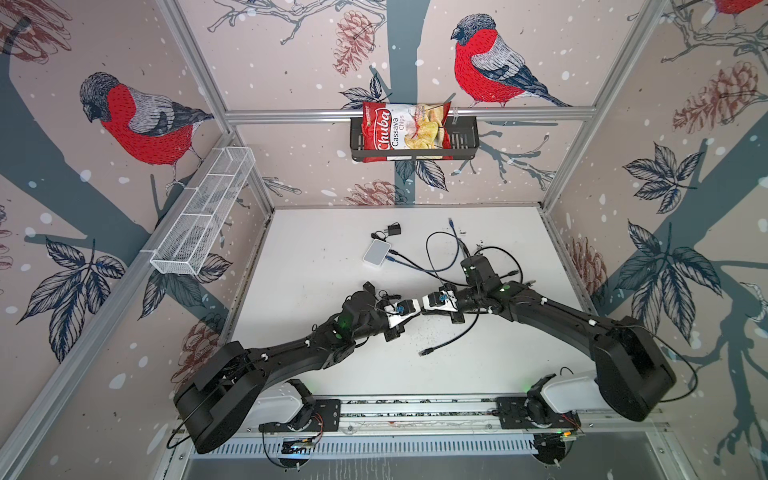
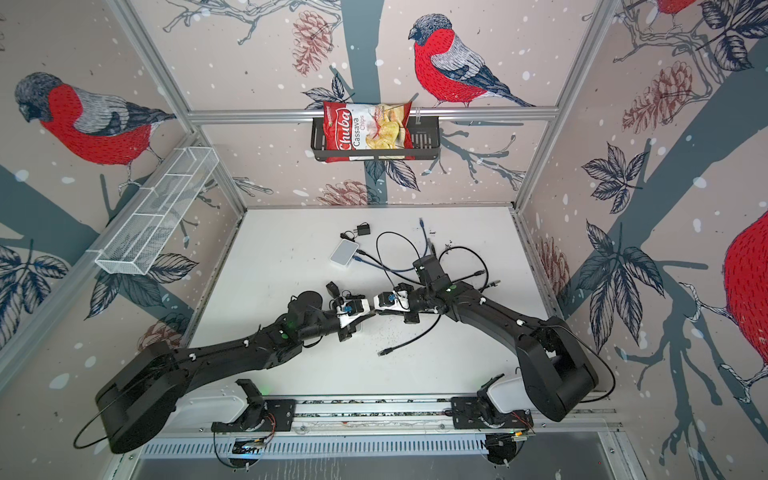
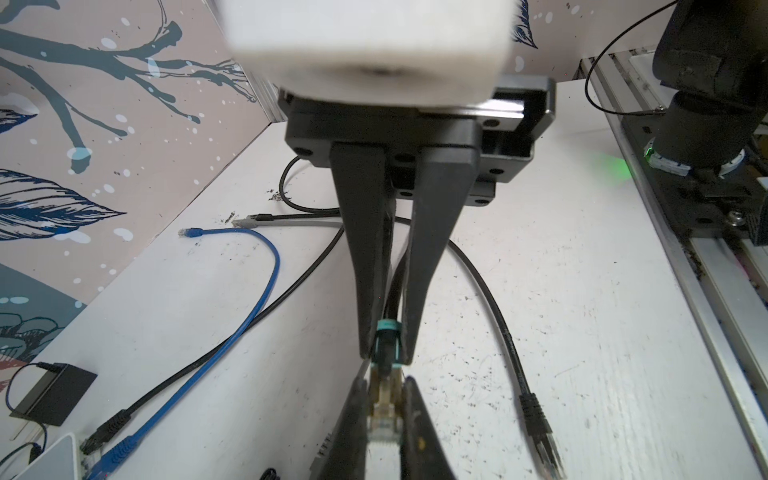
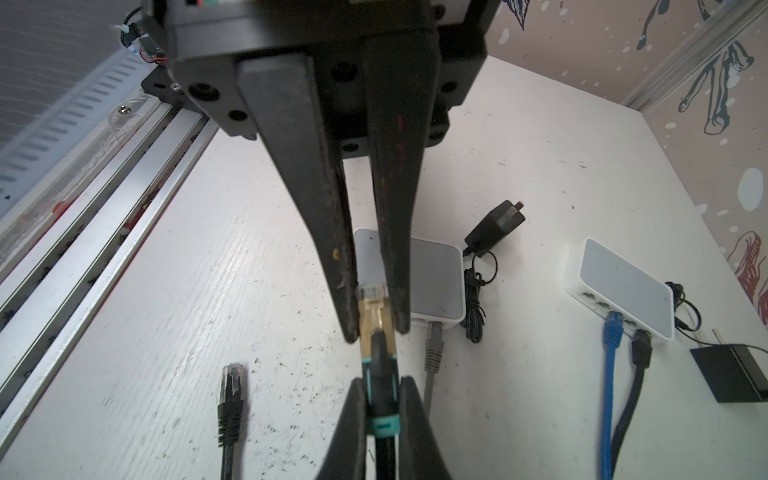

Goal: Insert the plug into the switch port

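Note:
The plug has a clear gold-tinted head and a black boot with a teal band. It hangs above the table between both grippers, which meet tip to tip in both top views. My left gripper is shut on the clear head. My right gripper is shut on the banded boot. One white switch lies just behind the left fingers with a grey cable in it. A second white switch holds a blue and a black cable.
A loose black plug lies on the table near the front. A blue cable end and black cable loops lie at the back right. Two black power adapters sit by the switches.

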Tool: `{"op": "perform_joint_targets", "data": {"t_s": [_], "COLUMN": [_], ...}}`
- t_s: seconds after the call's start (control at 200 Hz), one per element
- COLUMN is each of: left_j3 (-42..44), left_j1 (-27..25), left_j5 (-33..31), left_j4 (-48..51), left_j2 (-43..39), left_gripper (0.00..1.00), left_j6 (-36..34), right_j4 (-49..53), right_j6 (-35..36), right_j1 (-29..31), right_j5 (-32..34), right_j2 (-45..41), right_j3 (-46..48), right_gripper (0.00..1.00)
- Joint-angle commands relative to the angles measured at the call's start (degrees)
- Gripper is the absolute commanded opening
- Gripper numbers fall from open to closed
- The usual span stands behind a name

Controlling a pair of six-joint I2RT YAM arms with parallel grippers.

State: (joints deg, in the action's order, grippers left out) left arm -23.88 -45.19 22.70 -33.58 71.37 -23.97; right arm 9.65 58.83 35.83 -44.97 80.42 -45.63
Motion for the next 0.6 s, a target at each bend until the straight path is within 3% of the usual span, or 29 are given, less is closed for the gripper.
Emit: {"op": "perform_joint_targets", "data": {"t_s": [0.0, 0.03, 0.13, 0.215, 0.595], "left_j3": [0.29, 0.4, 0.46, 1.25, 3.53], "left_j1": [-0.24, -0.25, -0.21, -0.22, 0.19], "left_j5": [-0.96, -1.83, -6.79, -9.43, -20.91], "left_j4": [-2.33, -2.89, -3.3, -3.12, 9.43], "left_j2": [0.21, 0.34, 0.13, -0.85, -8.98], "left_gripper": [0.0, 0.0, 0.32, 0.42, 0.45], "left_j6": [0.1, 1.06, 6.48, 10.3, 36.39], "right_j4": [-0.91, -1.43, -4.52, -7.92, -16.42], "right_j6": [0.09, -0.15, -2.09, -4.28, -12.95], "right_j1": [0.14, 0.24, 0.51, 0.73, 4.52], "right_j5": [-0.72, -0.04, 4.0, 7.92, 24.08], "right_j2": [-0.01, 0.0, 0.26, 0.35, 2.55], "right_j3": [-0.41, -0.29, 0.73, 2.21, 6.57], "right_gripper": [0.03, 0.03, 0.03, 0.02, 0.02]}}
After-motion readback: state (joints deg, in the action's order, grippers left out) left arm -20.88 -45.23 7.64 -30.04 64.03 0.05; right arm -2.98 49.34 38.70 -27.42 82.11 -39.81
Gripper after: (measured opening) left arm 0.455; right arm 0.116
